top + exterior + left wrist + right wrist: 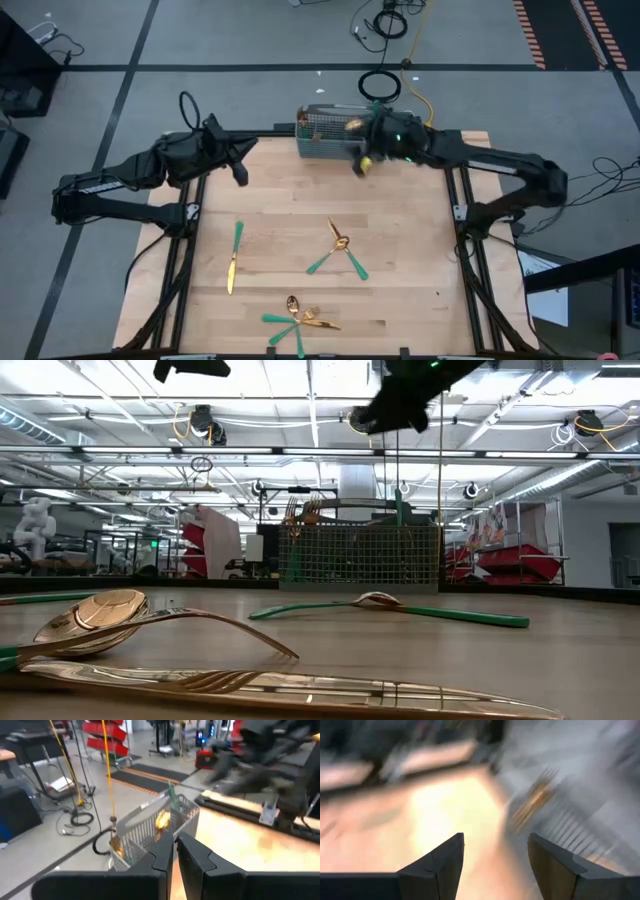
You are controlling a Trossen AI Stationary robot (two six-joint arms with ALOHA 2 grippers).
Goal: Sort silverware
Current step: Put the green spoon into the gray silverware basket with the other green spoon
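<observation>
Silverware (340, 250): gold heads, teal handles.

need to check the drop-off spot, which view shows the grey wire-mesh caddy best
The high view: the grey wire-mesh caddy sits at the table's far edge, gold-headed silverware inside. The low view shows only its front wall; the left wrist view shows it tilted; the right wrist view is too blurred.

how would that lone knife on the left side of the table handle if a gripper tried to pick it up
The knife is slim and lies flat on the wooden table, so fingers would probably struggle to get under it. Its shiny gold blade looks smooth, likely slippery in a pinch; the teal handle may grip better. It appears rigid and light, and being flat it would probably slide or spin rather than roll.
</observation>
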